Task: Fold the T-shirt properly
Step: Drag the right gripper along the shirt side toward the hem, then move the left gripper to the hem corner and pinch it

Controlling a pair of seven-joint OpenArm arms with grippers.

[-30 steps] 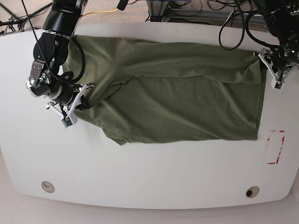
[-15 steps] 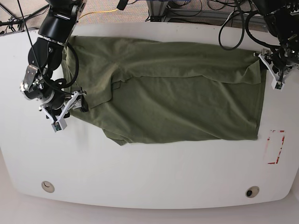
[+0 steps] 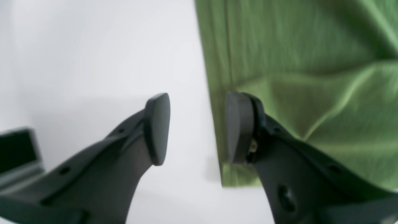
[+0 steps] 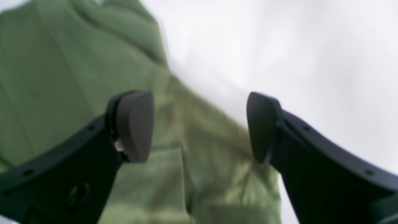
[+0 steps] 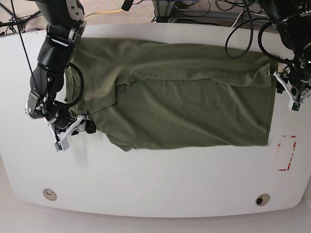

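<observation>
One T-shirt (image 5: 180,97) here, olive green, spread flat and wrinkled on the white worktop (image 5: 155,179), and two tools working its ends. The cloth's long axis runs side to side across the base view, with an upper layer folded down along the far edge and a bunched sleeve end at that view's left; which end is the collar cannot be told. On the base view's right, the left tool (image 5: 293,94) sits right at the shirt's straight side edge, jaws apart: the wrist view shows one fingertip (image 3: 238,127) over the green hem and the other over bare worktop, the edge running between them, nothing pinched. On the base view's left, the right tool (image 5: 73,130) stands beside the lower corner of the bunched end, jaws wide apart, one pad (image 4: 135,124) above the cloth (image 4: 62,77), the other above white worktop, gripping nothing.
</observation>
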